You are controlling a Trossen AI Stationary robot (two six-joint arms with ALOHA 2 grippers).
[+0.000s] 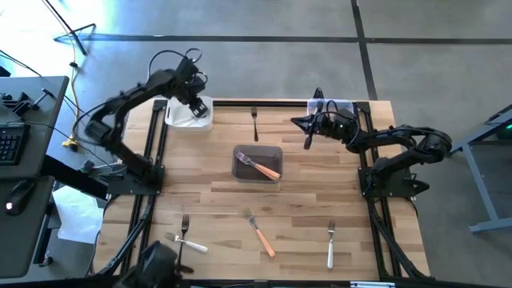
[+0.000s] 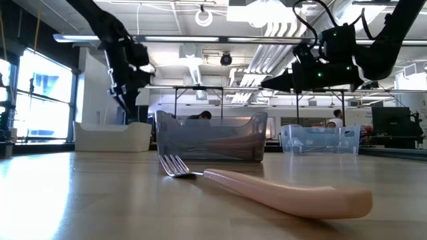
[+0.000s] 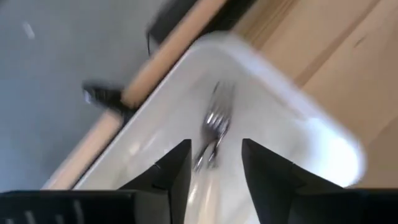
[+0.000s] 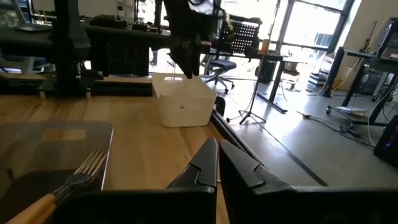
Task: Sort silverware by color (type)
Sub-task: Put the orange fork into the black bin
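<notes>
My left gripper hovers open over the white tub at the table's far left. A fork with silvery tines lies inside that tub, below the gap between the fingers; its handle is hidden. My right gripper hangs shut and level at the far right, near the clear tub, holding nothing. An orange-handled fork lies in the grey tub at mid table. A dark fork lies flat behind it. Two white-handled forks and an orange one lie near the front edge.
Black frame rails run along the table's left and right sides under the arm bases. Bare wood lies between the grey tub and the forks at the front. Beyond the table are desks, chairs and a keyboard.
</notes>
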